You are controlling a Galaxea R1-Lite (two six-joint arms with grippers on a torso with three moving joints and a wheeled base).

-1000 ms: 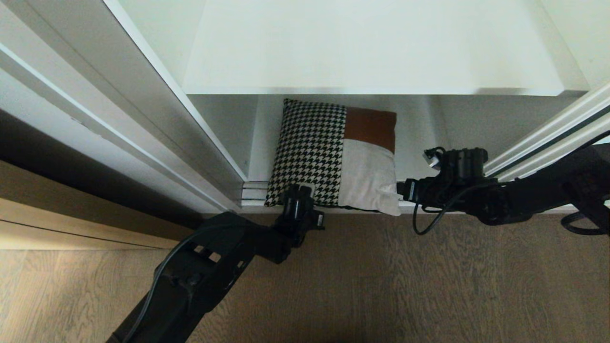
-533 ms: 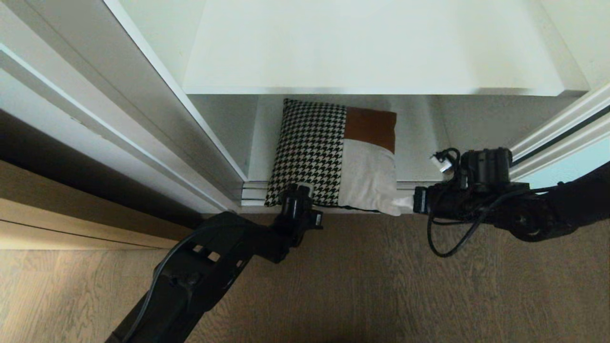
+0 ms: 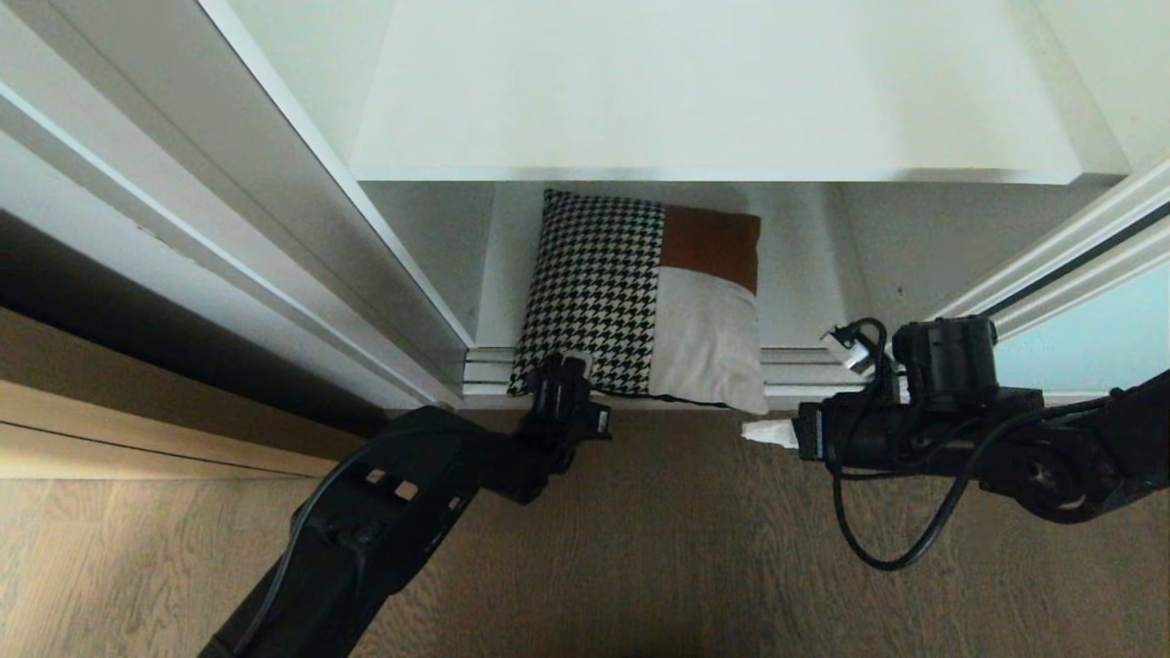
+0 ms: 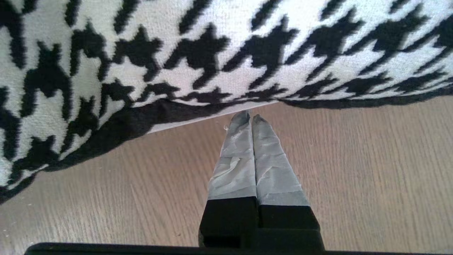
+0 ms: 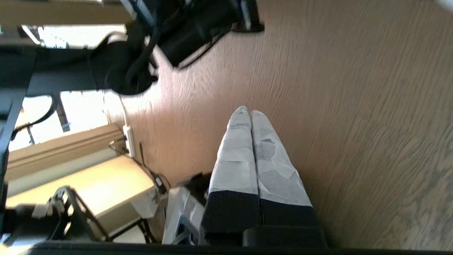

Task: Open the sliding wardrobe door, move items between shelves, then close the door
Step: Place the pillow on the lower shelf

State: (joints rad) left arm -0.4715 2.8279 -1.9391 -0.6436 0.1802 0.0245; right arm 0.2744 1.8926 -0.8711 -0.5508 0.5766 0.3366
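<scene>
The cushion (image 3: 640, 292), houndstooth with brown and cream patches, lies on the lower shelf (image 3: 809, 274), its front edge over the door track. Above it is the white upper shelf (image 3: 713, 91). My left gripper (image 3: 567, 367) is shut, its tips at the cushion's (image 4: 212, 53) front hem with nothing between the fingers (image 4: 269, 166). My right gripper (image 3: 759, 431) is also shut and holds nothing. It hovers over the floor just in front of the cushion's cream corner, apart from it. The sliding wardrobe door (image 3: 1097, 338) shows at the right, slid aside.
Grey-brown wood floor (image 3: 686, 548) fills the foreground. White frame rails (image 3: 274, 228) run along the opening's left side, and the door track (image 3: 804, 366) crosses its bottom. In the right wrist view my left arm (image 5: 198, 21) shows, with furniture and a bag (image 5: 180, 212) beyond.
My right gripper has shut and drawn back from the cushion's right front corner to over the floor. The cushion and the left arm have stayed put.
</scene>
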